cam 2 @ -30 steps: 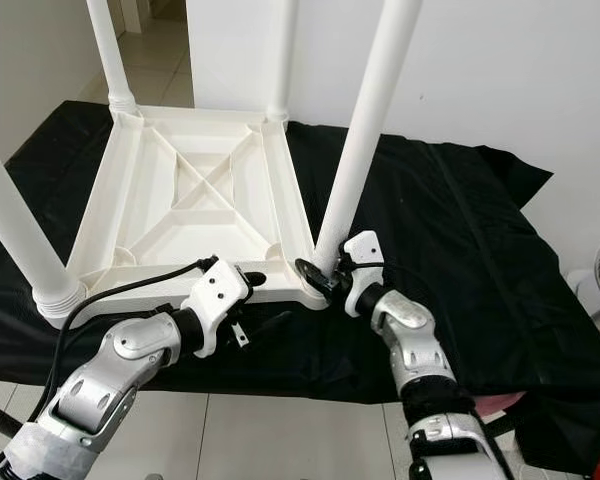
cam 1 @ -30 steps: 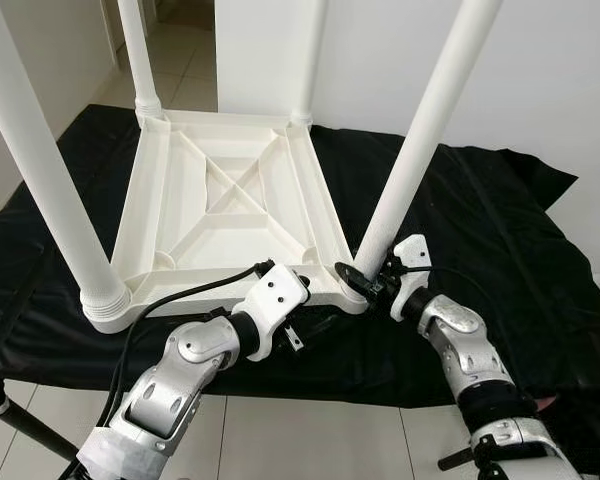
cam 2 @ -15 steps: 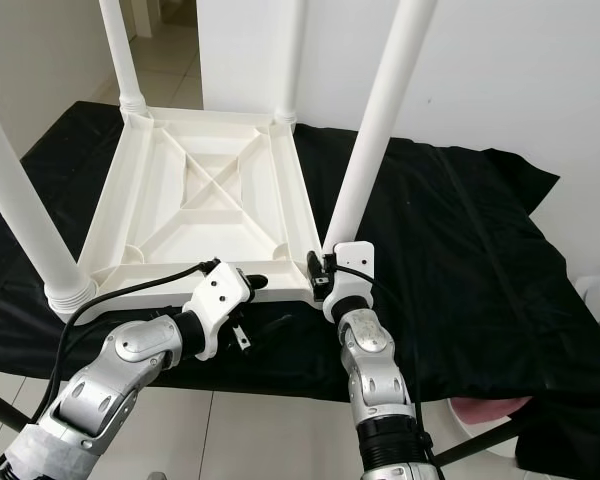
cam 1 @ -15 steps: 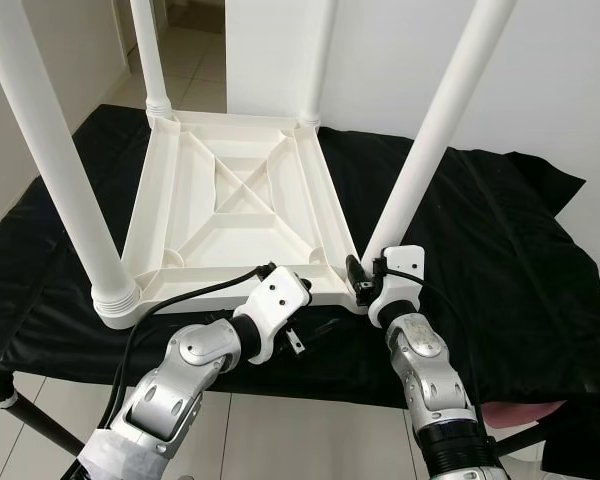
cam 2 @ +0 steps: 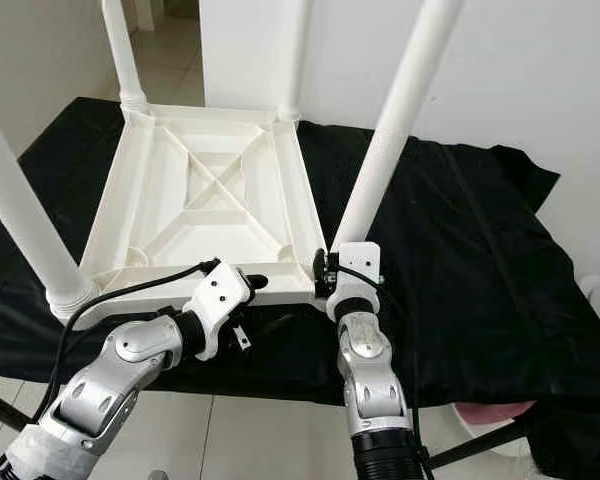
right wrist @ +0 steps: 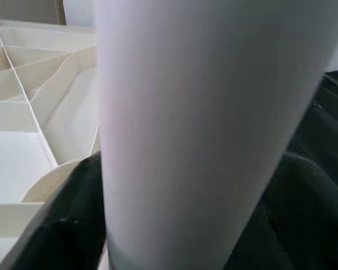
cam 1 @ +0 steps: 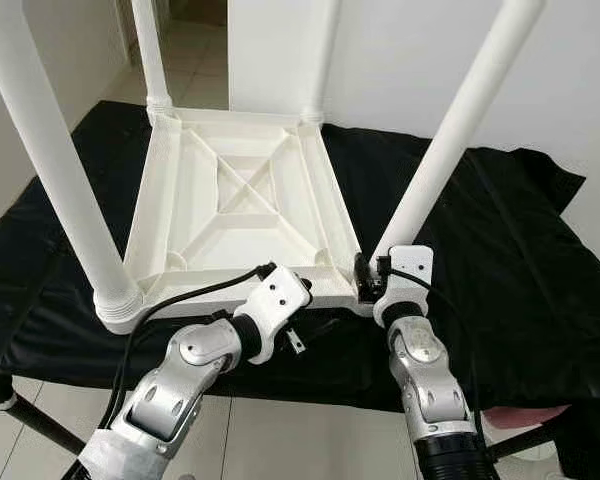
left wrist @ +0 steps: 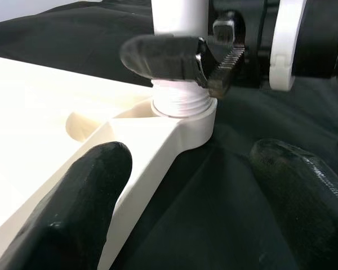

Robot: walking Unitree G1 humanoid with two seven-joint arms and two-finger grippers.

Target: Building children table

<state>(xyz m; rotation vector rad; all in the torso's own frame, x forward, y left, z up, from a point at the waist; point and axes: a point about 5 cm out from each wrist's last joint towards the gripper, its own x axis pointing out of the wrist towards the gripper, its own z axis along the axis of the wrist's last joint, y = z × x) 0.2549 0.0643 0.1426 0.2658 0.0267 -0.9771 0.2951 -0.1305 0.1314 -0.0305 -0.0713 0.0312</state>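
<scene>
Lying inverted on black cloth (cam 1: pixel 500 250), table (cam 1: pixel 242 205) with four legs up, right gripper (left wrist: pixel 183 64) apparently clamped on near-right leg (cam 1: pixel 450 150) at its socket, leg blurred in right wrist view, left gripper (left wrist: pixel 200 197) spread open beside near edge.

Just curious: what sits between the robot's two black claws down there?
The tabletop's near corner, where the white leg screws in, lies between the left gripper's two fingers, in the left wrist view.
</scene>
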